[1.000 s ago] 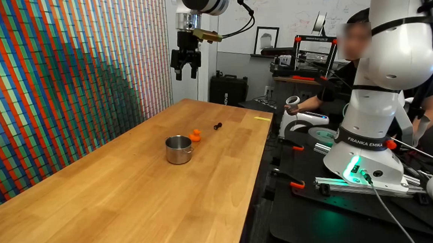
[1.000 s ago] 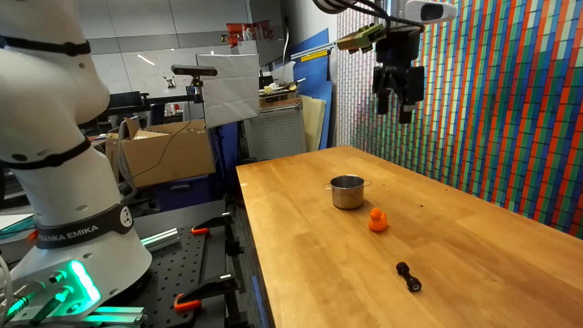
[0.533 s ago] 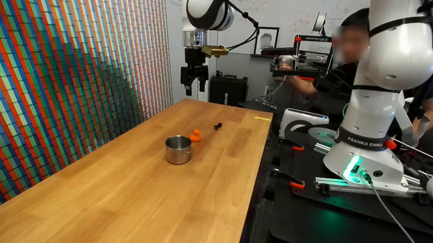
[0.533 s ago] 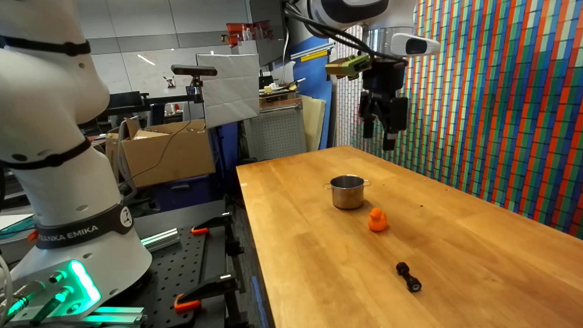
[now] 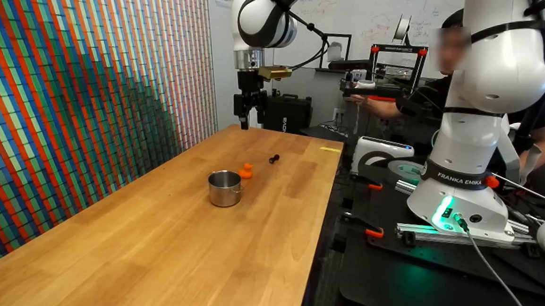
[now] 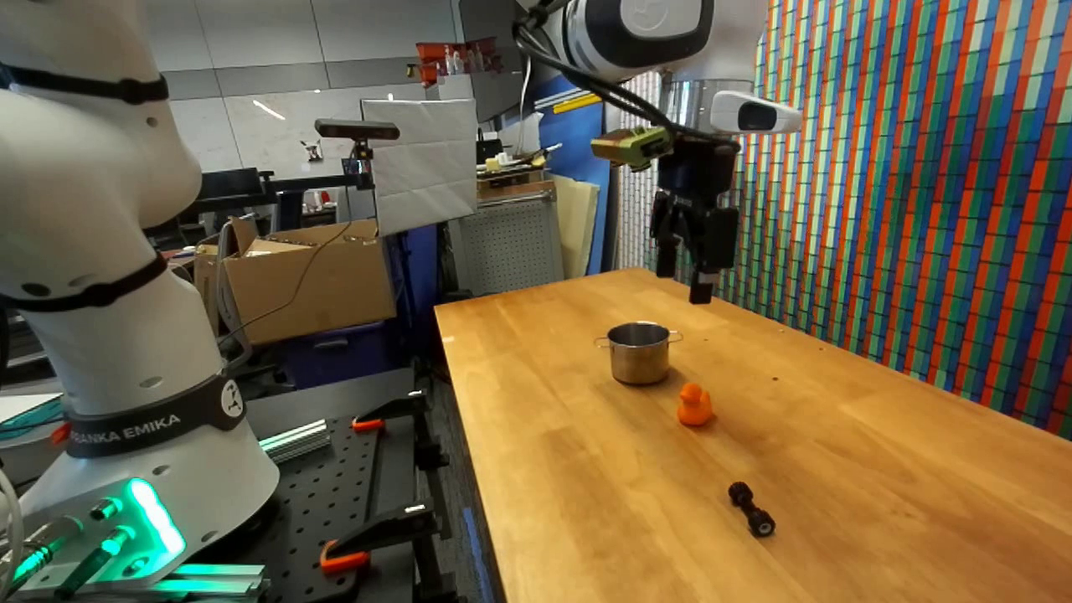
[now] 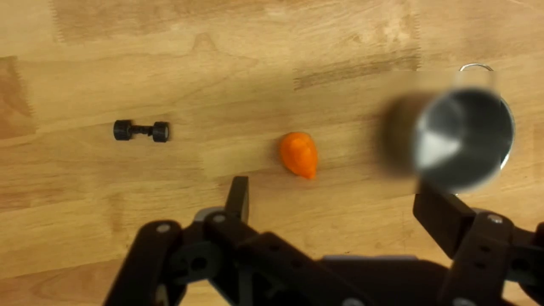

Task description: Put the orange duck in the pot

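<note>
Near the centre of the wrist view, the orange duck (image 7: 298, 154) sits on the wooden table (image 7: 238, 85), a little higher in the frame than the gripper (image 7: 331, 191), whose two fingers stand spread wide across the lower part. From left to right the duck falls between the fingertips, closer to the left one, and it is apart from both. At the right side stands the pot (image 7: 467, 136), partly blurred, with the right fingertip overlapping its lower edge in the frame. A small black axle with two wheels (image 7: 141, 130) lies left of the duck, well apart from it.

In both exterior views the gripper hangs in the air above the table, fingers pointing down. In an exterior view the duck (image 6: 694, 407) lies right of centre, below the gripper in the frame, with the pot near it to the upper left.
</note>
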Available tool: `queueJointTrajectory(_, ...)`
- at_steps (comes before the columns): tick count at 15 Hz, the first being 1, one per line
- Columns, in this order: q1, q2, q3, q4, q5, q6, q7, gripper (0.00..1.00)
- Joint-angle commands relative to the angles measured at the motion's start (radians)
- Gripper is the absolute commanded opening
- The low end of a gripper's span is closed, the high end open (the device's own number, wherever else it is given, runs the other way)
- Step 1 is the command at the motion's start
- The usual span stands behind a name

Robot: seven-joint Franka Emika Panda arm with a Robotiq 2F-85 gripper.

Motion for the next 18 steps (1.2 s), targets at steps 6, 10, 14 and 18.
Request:
queueJointTrajectory(6, 0.008, 0.074, -0.021, -0.119, -0.084, 0.264, 0.03, 1.0)
queueJointTrajectory(10, 0.022, 0.135, -0.015, -0.15, -0.072, 0.398, 0.057, 1.0)
queueJointTrajectory(14, 0.046, 0.212, -0.007, -0.127, -0.056, 0.455, 0.099, 1.0)
queueJointTrajectory(18, 0.08, 0.286, -0.01, -0.09, -0.055, 0.504, 0.148, 1.0)
